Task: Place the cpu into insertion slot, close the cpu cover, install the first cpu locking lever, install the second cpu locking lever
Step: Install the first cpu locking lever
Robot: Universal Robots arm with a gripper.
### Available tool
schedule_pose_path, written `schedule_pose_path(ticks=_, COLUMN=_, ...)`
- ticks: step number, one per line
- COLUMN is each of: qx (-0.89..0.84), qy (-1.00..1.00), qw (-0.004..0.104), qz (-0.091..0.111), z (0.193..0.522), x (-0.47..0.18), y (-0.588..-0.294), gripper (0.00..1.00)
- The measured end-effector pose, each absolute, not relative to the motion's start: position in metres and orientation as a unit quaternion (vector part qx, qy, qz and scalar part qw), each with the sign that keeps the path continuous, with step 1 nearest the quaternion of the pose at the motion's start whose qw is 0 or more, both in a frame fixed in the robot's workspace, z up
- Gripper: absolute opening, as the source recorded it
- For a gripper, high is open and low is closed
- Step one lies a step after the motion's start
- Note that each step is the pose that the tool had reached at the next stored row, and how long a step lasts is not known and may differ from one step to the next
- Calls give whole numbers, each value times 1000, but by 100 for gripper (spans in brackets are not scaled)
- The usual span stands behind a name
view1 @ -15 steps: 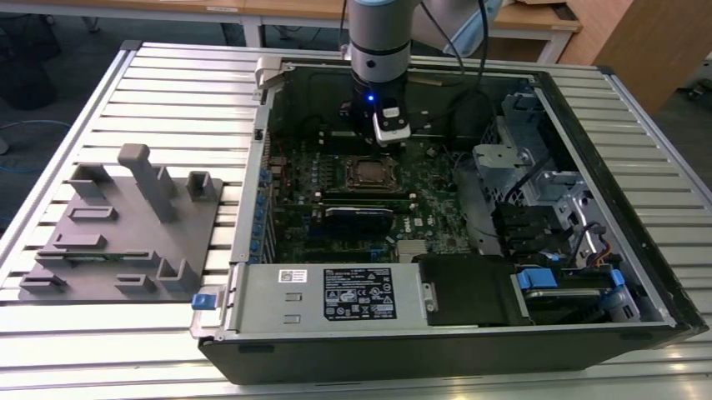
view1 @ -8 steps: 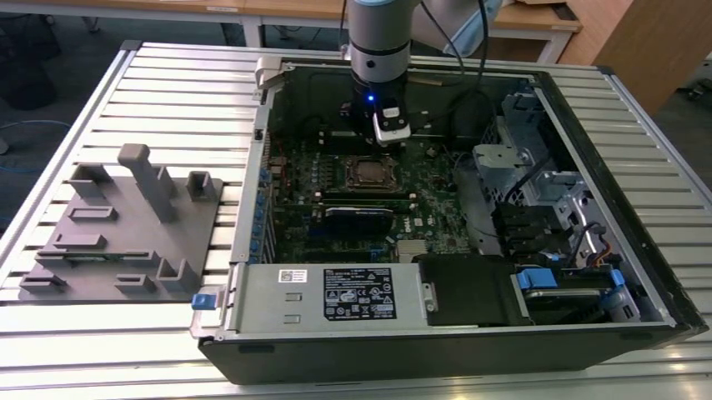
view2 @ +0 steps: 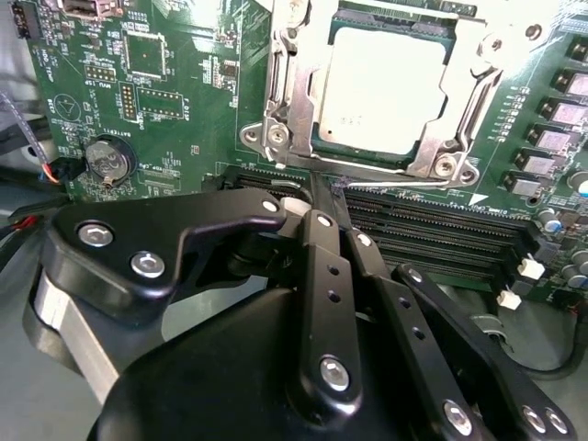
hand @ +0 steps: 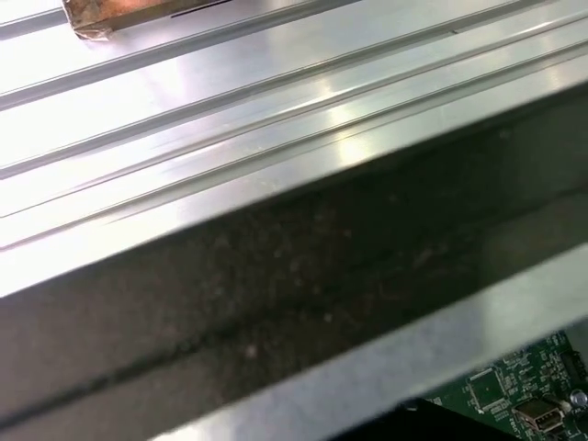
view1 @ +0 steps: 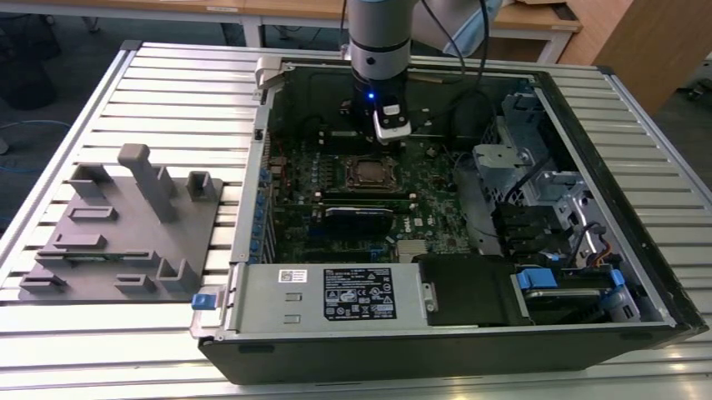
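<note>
The cpu (view2: 381,78) lies flat at upper centre in the second wrist view, the cpu cover (view2: 280,101) down around it; just below, the gripper (view2: 322,191), pinched together on nothing visible, overhangs black memory slots (view2: 441,241); a white printed label (view1: 358,293) sits at the exterior view's lower centre.

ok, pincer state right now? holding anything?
Pincer: closed, nothing visible between its fingers. The tips are at the edge of the cpu cover, and the cpu shows through the cover's window.
</note>
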State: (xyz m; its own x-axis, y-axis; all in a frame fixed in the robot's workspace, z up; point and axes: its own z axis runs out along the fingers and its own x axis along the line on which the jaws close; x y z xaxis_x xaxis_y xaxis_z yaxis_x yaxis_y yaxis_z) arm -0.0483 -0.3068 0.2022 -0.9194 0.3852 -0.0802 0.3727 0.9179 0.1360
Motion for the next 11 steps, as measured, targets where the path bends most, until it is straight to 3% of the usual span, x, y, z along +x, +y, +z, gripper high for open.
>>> schedule_pose_path(ticks=7, qx=193, qy=977, qw=72, qz=63, z=202, x=-54, y=-307, gripper=11)
schedule_pose_path(ticks=11, qx=192, qy=976, qw=77, qz=65, z=201, x=-57, y=-307, gripper=11)
